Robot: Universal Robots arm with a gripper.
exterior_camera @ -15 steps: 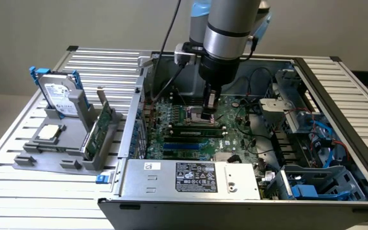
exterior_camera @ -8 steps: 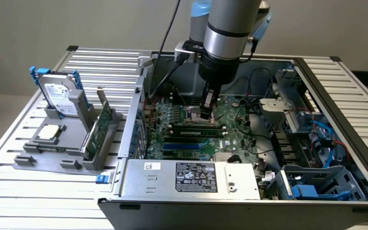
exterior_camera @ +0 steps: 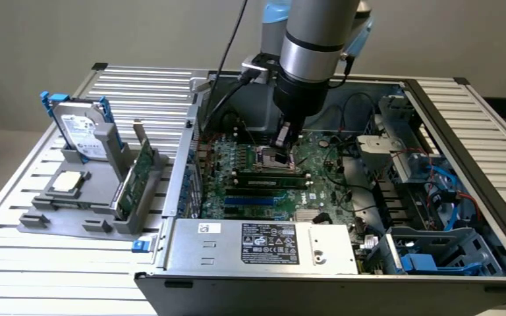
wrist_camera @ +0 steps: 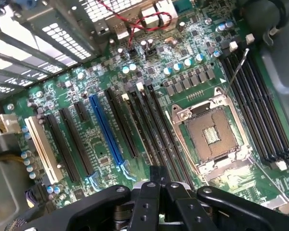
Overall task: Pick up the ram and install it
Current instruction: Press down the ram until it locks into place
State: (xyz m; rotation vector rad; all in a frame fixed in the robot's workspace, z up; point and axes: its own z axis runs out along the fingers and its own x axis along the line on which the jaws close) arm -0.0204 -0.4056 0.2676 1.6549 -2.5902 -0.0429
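Table [exterior_camera: 464, 125]: slatted metal top.

Toward the table edge on the exterior view's left stands a grey holder block [exterior_camera: 60, 224].
- Hard drive [exterior_camera: 82, 135] with blue rails, upright in the holder's rear slot.
- Square silver chip [exterior_camera: 66, 183], flat in a low tray of the holder.
- Green expansion card [exterior_camera: 140, 176] with a metal bracket, on edge in the slot at the holder's side nearest the case.

An open computer case [exterior_camera: 323, 289] takes up the middle of the table and runs to the edge on the exterior view's right.
- Power supply [exterior_camera: 262, 242]: silver box with a label, along the case's near wall.
- Motherboard [exterior_camera: 323, 191]: flat on the case floor. It carries an open CPU socket [exterior_camera: 271, 158], black slots and one blue slot [wrist_camera: 106, 130].
- The ram [exterior_camera: 271, 176]: a long, narrow dark green strip. It lies along one of the black memory slots just in front of the socket. I cannot tell whether it is fully seated.
- Drive cage with a blue plastic piece [exterior_camera: 420, 262], in the case's near corner on the exterior view's right. Blue and red cables run behind it.

Gripper [exterior_camera: 284, 146]: hangs from the arm inside the case, low over the motherboard.
- In the wrist view the gripper [wrist_camera: 157, 175] sits above the black memory slots beside the CPU socket.
- Jaws clenched, tips together. Nothing is visibly pinched between them.
- The tips hang clear of the ram.
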